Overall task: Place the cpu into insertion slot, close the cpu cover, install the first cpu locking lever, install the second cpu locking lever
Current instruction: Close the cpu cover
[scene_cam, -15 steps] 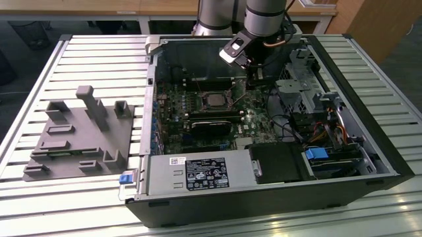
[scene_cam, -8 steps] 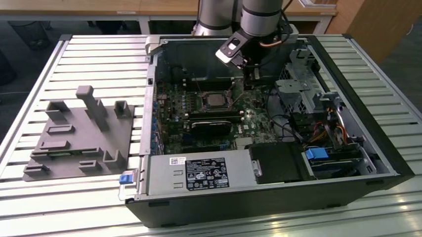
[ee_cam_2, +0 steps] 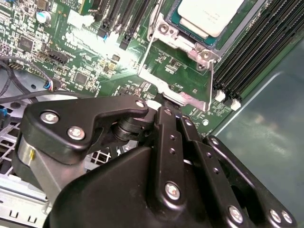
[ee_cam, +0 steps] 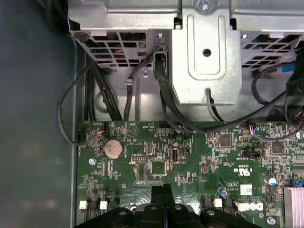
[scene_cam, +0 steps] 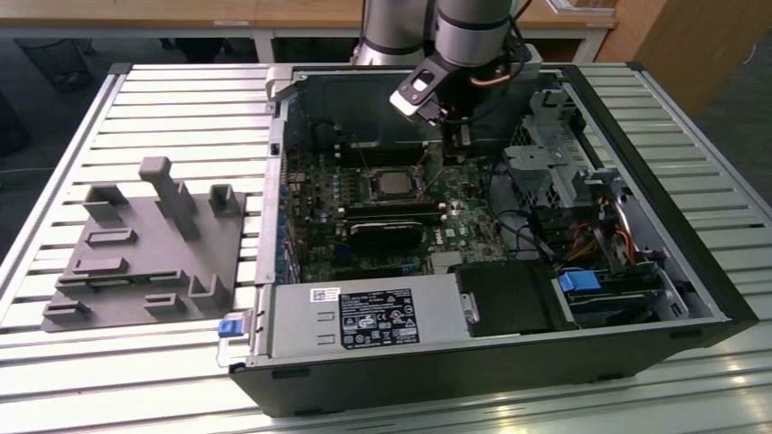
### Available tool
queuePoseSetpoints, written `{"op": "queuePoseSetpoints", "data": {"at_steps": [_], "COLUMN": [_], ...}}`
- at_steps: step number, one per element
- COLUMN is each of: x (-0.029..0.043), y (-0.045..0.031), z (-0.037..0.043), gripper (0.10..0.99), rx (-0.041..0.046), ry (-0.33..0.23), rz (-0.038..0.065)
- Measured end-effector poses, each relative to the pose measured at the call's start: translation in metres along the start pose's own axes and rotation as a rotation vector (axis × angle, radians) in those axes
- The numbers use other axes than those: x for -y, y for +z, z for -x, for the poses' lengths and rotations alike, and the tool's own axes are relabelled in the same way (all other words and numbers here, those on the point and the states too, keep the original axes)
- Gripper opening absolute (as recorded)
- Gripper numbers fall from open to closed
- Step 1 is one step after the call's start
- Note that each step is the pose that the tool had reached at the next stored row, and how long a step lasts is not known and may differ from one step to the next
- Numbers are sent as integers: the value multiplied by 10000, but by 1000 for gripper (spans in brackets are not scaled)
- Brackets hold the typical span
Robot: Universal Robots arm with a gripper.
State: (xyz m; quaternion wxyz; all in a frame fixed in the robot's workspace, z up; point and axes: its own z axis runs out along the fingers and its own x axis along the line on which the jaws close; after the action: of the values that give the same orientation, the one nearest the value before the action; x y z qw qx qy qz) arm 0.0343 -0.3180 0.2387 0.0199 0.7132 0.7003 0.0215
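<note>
1. The cpu (ee_cam_2: pixel 209 14) is already sitting flat in the insertion slot (scene_cam: pixel 362 185), straight ahead of my fingertips and a little way beyond them.
2. The cpu cover (ee_cam_2: pixel 185 97) is standing swung open, not lying over the chip. Its hinge side is sitting against the slot and its free edge is pointing back toward me, so it is lying between me and the cpu, with that edge running crosswise to my reach.
3. My gripper (ee_cam_2: pixel 164 110) is hovering just beside that free edge with its fingers pressed together and nothing visibly pinched. I cannot tell whether they are touching the cover.
4. The black memory slots (ee_cam_2: pixel 247 61) are running alongside the socket, off to one side of me.
</note>
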Motion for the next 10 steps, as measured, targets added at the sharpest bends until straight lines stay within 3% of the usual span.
{"op": "queuePoseSetpoints", "data": {"at_steps": [10], "x": [96], "y": [-5], "z": [2], "gripper": [106], "rx": [0], "ry": [0], "rz": [0]}}
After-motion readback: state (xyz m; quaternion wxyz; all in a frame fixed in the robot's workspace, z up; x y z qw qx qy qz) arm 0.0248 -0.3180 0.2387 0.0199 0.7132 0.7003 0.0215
